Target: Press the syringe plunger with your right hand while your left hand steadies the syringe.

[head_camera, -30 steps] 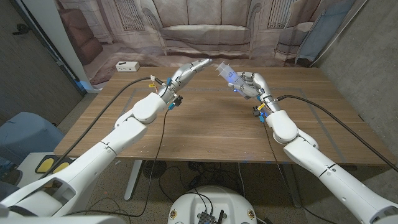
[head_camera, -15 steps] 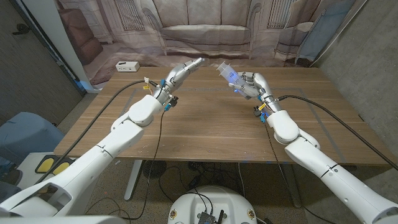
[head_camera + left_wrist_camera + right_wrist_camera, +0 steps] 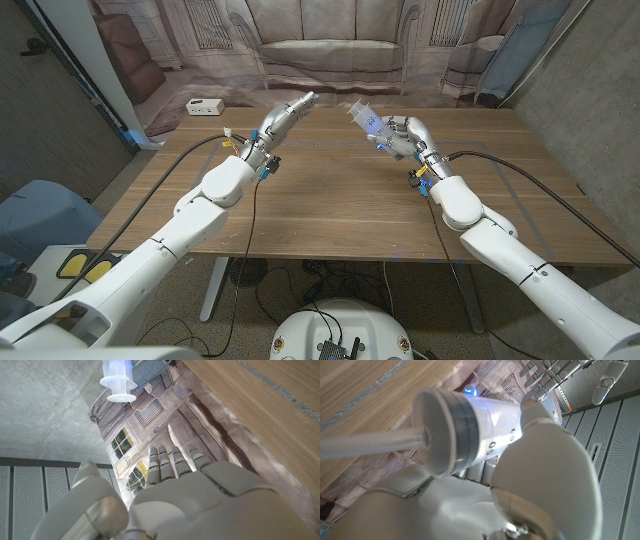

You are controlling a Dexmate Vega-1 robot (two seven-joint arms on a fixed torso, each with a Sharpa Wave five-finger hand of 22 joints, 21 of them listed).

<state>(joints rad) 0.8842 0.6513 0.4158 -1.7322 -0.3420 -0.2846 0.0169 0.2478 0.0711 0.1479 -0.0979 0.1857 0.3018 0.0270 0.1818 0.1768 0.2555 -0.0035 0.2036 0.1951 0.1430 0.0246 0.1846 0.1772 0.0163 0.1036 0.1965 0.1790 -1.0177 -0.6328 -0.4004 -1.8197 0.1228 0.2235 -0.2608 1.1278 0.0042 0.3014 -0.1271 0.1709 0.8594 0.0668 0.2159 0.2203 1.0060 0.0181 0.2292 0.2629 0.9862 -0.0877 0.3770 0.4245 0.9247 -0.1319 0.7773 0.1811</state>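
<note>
My right hand (image 3: 405,135) grips the syringe (image 3: 363,118) above the tabletop (image 3: 330,200); my left hand (image 3: 285,113) raised nearby, fingers straight, holding nothing.

Even, soft indoor light, faint shadows; the right wrist view's close syringe (image 3: 465,425) blurs.

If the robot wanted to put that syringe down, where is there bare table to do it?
Bare wood spreads between the two arms, from the near table edge up to under the raised hands. The syringe sits in the right hand; the open left hand hangs opposite. A white box takes the far left corner.
</note>
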